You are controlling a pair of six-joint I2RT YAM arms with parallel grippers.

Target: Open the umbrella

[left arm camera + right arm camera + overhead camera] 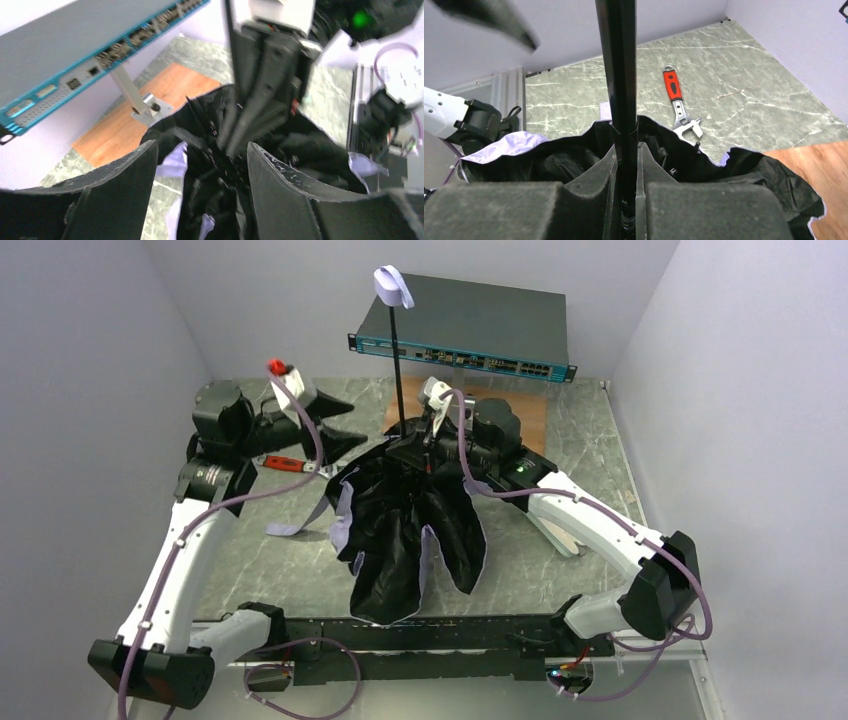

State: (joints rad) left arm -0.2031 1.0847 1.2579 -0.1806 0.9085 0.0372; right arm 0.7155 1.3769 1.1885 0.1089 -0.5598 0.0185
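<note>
Umbrella (410, 525) limp, unspread; shaft (620, 75) upright, right hand (625, 197) clamped on it. Left hand (200, 155) wide, empty, at its 10 o'clock. Spreading remains.

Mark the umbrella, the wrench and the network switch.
umbrella (400, 530): top external view, on the black lining of the drooping canopy.
wrench (672, 86): right wrist view, on its red grip.
network switch (470, 320): top external view, on its grey top panel.
</note>
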